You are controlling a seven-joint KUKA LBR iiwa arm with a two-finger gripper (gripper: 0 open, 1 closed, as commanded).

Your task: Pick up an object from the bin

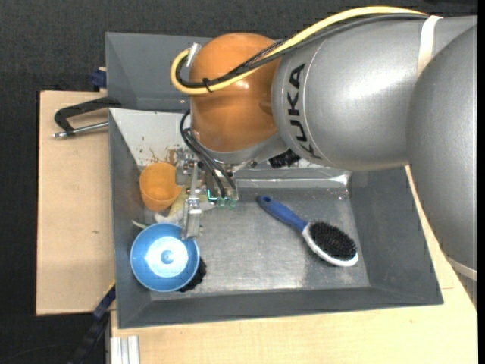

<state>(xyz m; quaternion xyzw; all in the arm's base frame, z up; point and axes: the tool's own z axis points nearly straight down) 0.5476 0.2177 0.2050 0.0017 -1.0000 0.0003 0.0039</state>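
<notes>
Blue bowl: nearest of all, in a corner of the bin. It is round, smooth and shiny, like plastic. It could slip away or flip if its thin, curved rim gets pushed down.
Brush: well apart from the blue bowl, on the arm's side, lying flat. It has a blue handle, a white oval head and black bristles. The long handle could swing if it is bumped.
Gripper: just over the far rim of the blue bowl. I cannot tell if it is spread or pressed together. Nothing shows pinched in it.
Orange cup: just behind the blue bowl, plump, smooth and dull.
Thing to pick: I think the blue bowl or the orange cup, as the gripper hangs between them. They sit so close that a grab could knock one and miss both.
Bin: grey metal, slick, with sloped walls all around the blue bowl. Things could skid on it.
</notes>
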